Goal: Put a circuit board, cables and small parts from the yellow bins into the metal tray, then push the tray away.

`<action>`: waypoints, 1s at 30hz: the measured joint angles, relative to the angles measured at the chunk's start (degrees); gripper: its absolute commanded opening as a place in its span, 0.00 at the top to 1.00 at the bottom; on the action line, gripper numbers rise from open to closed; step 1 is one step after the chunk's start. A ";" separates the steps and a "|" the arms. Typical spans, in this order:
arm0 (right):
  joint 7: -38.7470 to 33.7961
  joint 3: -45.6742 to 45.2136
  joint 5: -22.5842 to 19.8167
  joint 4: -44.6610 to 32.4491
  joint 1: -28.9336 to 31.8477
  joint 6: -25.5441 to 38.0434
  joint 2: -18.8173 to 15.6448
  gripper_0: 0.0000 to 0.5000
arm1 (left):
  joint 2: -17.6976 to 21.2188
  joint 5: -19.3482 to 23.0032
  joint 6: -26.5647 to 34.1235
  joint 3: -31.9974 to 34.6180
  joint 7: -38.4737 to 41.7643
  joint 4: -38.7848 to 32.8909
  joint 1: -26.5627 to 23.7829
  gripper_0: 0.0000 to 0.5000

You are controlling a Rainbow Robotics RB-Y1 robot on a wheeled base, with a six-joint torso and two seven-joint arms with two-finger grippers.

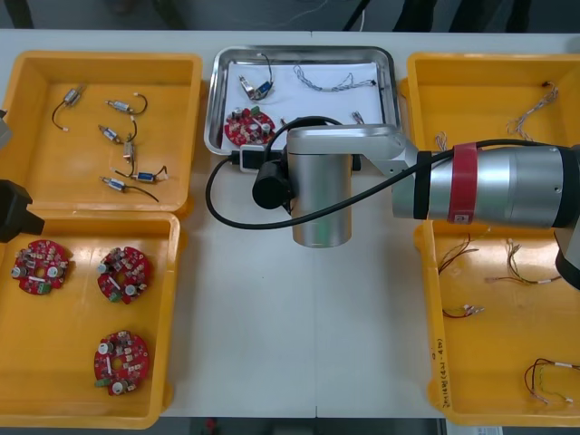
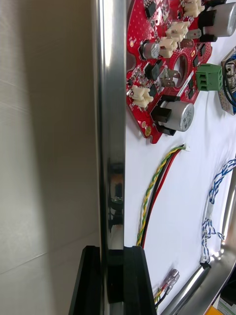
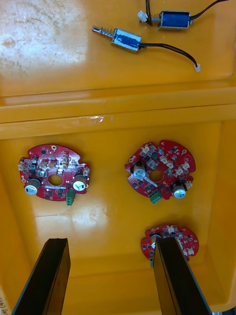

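Observation:
My right gripper [image 2: 112, 251] is shut on the near rim of the metal tray [image 2: 110, 98], one finger outside the rim and one inside. On the tray's white floor lie a red circuit board [image 2: 164, 64], a red and yellow cable [image 2: 155, 192] and a twisted blue and white cable [image 2: 214, 206]. From above, my right arm [image 1: 322, 181] reaches across to the near edge of the tray [image 1: 391, 82], which also holds a small metal part [image 1: 256, 88]. My left gripper [image 3: 110, 241] hangs open over the near left bin's circuit boards [image 3: 157, 172], holding nothing.
The far left yellow bin [image 1: 27, 72] holds several small metal parts with black leads. The near left bin [image 1: 82, 399] holds three red boards. Both right bins [image 1: 480, 72] hold loose cables. Bare table lies beyond the tray's far edge.

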 measured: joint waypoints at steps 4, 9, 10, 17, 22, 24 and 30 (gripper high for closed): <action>0.00 0.00 0.00 1.25 -0.44 -1.36 0.00 1.00 | 0.00 0.00 0.00 0.00 0.00 0.00 0.00 0.00; 0.01 0.00 0.00 2.52 -0.94 -3.19 0.00 1.00 | 0.00 0.00 0.00 0.00 0.00 0.00 0.00 0.00; 0.01 0.00 0.00 2.66 -1.01 -3.44 0.00 1.00 | 0.00 0.00 0.00 0.00 0.00 0.00 0.00 0.00; 0.01 0.00 0.00 4.69 -1.43 -7.27 0.01 1.00 | 0.00 0.00 0.00 0.00 0.00 0.00 0.00 0.00; 0.01 0.00 0.00 5.68 -1.48 -8.08 0.01 1.00 | 0.00 0.00 0.00 0.00 0.00 0.00 0.00 0.00; 0.01 0.00 0.00 5.79 -1.48 -8.34 0.01 1.00 | 0.00 0.00 0.00 0.00 0.00 0.00 0.00 0.00; 0.01 0.00 0.00 5.84 -1.48 -8.40 0.01 1.00 | 0.00 0.00 0.00 0.00 0.00 0.00 0.00 0.00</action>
